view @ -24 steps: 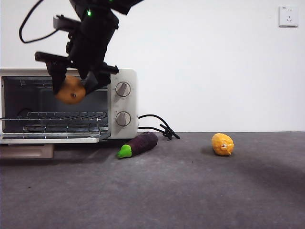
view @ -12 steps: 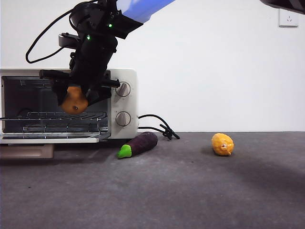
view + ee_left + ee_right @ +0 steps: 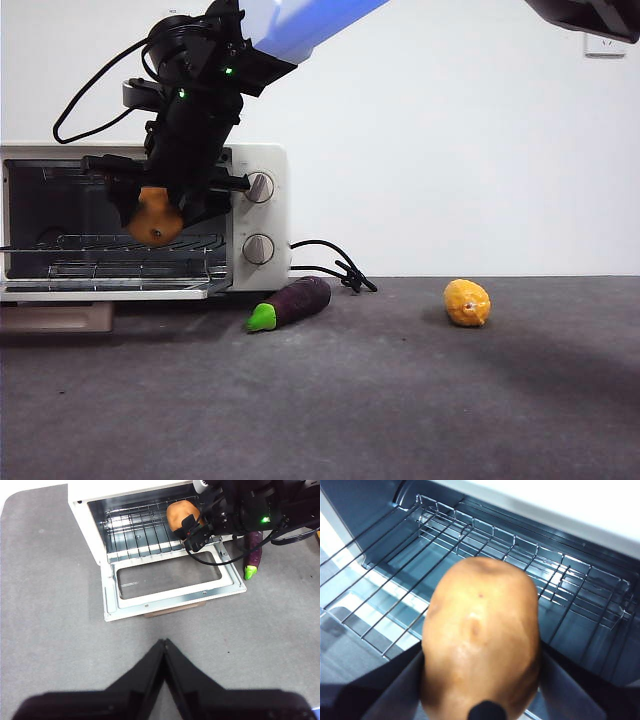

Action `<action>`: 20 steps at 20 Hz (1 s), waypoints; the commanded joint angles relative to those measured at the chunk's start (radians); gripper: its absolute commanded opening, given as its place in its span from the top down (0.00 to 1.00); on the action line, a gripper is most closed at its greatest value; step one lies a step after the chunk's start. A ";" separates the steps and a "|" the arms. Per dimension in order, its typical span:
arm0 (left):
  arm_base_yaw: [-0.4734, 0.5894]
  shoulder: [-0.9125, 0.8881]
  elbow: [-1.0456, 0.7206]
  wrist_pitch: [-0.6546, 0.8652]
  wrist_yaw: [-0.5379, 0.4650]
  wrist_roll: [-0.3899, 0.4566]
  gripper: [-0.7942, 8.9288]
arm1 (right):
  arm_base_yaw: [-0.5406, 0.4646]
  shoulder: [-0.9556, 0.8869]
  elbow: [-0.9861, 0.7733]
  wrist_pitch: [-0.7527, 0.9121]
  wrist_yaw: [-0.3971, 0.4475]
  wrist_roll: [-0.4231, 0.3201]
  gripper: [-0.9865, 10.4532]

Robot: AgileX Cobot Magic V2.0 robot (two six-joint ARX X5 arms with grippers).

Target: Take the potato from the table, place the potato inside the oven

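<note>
Right wrist view — potato between pincer jaws

Oven left side beyond picture's edge

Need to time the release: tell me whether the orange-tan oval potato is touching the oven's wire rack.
Touching. The front view shows the potato in the right gripper, resting on the wire rack.

I read this as a lab mock-kitchen: a cream-white boxy toaster oven at frame left on a bare dark grey mottled table, a blank white wall behind.
</note>
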 commanded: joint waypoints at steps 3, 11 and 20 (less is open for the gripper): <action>-0.005 -0.003 -0.004 0.011 0.000 -0.006 0.92 | 0.003 0.025 -0.003 0.011 0.001 0.043 0.45; -0.005 -0.003 -0.004 0.010 0.000 -0.006 0.92 | 0.011 0.025 -0.003 -0.011 0.032 0.106 0.44; -0.005 -0.003 -0.004 -0.003 0.000 -0.006 0.92 | 0.049 -0.008 0.004 -0.174 0.099 0.142 0.44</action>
